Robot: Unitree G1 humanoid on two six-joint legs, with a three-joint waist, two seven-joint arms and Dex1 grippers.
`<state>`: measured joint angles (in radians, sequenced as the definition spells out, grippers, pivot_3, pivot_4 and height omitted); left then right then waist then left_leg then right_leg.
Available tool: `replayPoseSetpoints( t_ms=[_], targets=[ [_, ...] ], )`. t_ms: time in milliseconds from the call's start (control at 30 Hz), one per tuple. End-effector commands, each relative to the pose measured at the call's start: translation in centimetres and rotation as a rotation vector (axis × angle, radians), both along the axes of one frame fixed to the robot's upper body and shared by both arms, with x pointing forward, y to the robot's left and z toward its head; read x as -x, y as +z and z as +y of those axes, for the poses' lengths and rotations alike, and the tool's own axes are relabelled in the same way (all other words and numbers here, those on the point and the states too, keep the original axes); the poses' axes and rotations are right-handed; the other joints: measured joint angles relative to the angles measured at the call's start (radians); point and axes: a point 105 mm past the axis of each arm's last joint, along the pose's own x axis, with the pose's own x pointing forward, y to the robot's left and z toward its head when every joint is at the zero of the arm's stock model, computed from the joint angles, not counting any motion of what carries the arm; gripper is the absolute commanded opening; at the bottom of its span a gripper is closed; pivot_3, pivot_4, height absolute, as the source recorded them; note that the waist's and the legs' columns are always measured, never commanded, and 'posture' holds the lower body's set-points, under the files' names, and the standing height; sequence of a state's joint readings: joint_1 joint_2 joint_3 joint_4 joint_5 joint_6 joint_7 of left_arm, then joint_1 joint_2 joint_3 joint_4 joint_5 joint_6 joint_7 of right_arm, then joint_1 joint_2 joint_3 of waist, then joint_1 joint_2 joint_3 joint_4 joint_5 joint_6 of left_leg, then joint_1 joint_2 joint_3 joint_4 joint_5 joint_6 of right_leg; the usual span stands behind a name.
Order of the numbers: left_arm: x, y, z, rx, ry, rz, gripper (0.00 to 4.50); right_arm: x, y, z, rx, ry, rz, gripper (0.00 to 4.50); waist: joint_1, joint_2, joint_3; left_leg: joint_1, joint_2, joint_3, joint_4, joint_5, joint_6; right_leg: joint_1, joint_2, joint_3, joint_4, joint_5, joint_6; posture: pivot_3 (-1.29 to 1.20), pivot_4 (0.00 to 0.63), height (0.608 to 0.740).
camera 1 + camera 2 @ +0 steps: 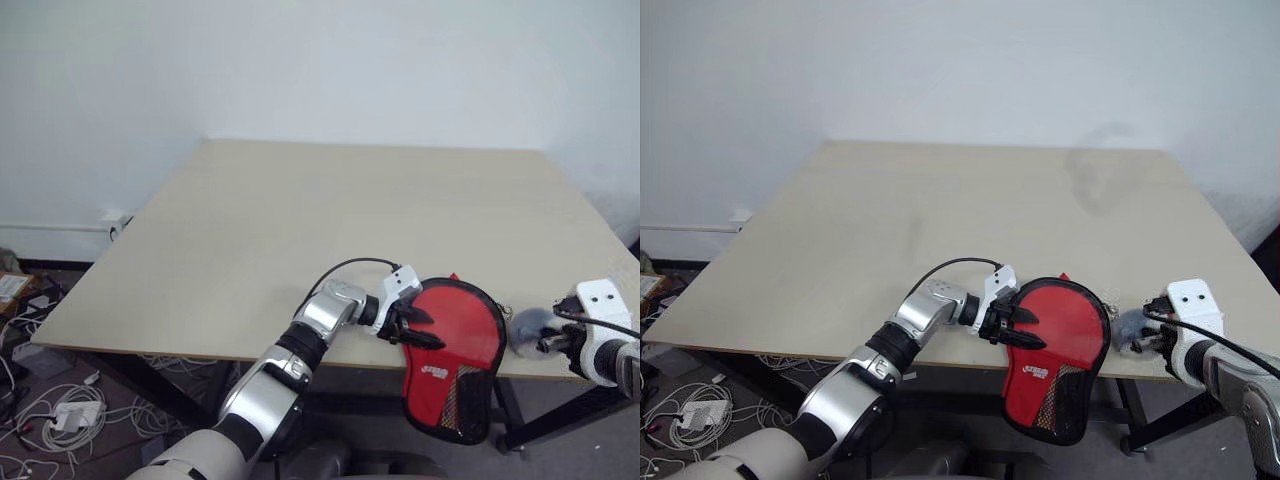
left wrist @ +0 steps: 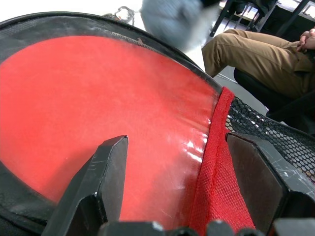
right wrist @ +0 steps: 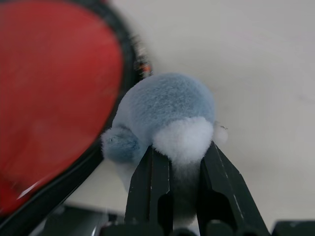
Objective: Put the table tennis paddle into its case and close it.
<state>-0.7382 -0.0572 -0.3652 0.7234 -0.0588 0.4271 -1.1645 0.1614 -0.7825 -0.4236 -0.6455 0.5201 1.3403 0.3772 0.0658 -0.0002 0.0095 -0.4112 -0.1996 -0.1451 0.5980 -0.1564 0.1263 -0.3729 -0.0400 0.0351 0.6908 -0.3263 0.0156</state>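
Both grippers work at the near edge of the pale wooden table. At about five o'clock on the tabletop, the left gripper has its two black fingers spread wide over the front of the case, one finger lying on the glossy red face and the other beside the red fabric flap, against the black mesh pocket. That case, red with a black rim, hangs partly over the table's front edge, its narrow end pointing down toward six o'clock. The table tennis paddle sits within the case, its red rubber showing in the left wrist view. A small white logo marks the case's lower part, too small to read. Just beside the case at three o'clock, the right gripper is pinched tight on a small fluffy grey-white ball attached by the rim. Cables litter the floor at eight o'clock, and a seated person's tan trouser leg appears beyond the case.
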Motion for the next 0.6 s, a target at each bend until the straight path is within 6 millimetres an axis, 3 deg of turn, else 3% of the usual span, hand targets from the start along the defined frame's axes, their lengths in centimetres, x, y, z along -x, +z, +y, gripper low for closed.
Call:
replayPoseSetpoints(
  t_ms=[33, 100, 233, 367, 600],
  targets=[
    [1.5, -4.3, 1.9, -0.172, 0.004, 0.112, 3.35, 0.8, 1.6, 0.9, 0.017, 0.099, -0.035, 0.17, 0.0, 0.0, 0.0, 0.0, 0.0, 0.0, 0.0, 0.0, 0.0, 0.0, 0.0, 0.0, 0.0, 0.0, 0.0, 0.0, 0.0, 0.74],
    [1.6, -4.4, 1.8, -0.176, -0.002, 0.106, 3.35, 1.4, 1.9, 1.0, 0.031, 0.14, -0.036, 0.17, 0.0, 0.0, 0.0, 0.0, 0.0, 0.0, 0.0, -0.001, 0.001, 0.001, -0.001, -0.001, -0.001, -0.001, 0.002, 0.0, 0.0, 0.74],
    [1.7, -4.5, 1.7, -0.188, -0.013, 0.104, 3.35, 2.9, 2.1, -1.4, 0.119, 0.121, 0.011, 0.17, 0.001, 0.0, 0.0, 0.0, 0.0, 0.0, 0.001, -0.001, 0.002, 0.002, -0.001, -0.001, -0.002, -0.002, 0.004, 0.0, 0.0, 0.74],
    [1.8, -4.6, 1.7, -0.196, -0.023, 0.103, 3.35, 4.6, 1.9, -2.2, 0.187, 0.173, 0.074, 0.17, 0.001, -0.002, -0.001, -0.001, 0.0, 0.001, 0.001, -0.002, 0.003, 0.003, -0.002, -0.003, -0.004, -0.003, 0.006, 0.0, 0.0, 0.74],
    [1.8, -4.7, 1.5, -0.204, -0.032, 0.101, 3.35, 7.3, 2.1, 1.1, 0.14, 0.39, 0.098, 0.17, 0.0, -0.002, -0.002, 0.0, 0.0, 0.001, 0.002, -0.004, 0.006, 0.007, -0.006, -0.008, -0.005, -0.005, 0.008, 0.0, 0.0, 0.74]
  ],
)
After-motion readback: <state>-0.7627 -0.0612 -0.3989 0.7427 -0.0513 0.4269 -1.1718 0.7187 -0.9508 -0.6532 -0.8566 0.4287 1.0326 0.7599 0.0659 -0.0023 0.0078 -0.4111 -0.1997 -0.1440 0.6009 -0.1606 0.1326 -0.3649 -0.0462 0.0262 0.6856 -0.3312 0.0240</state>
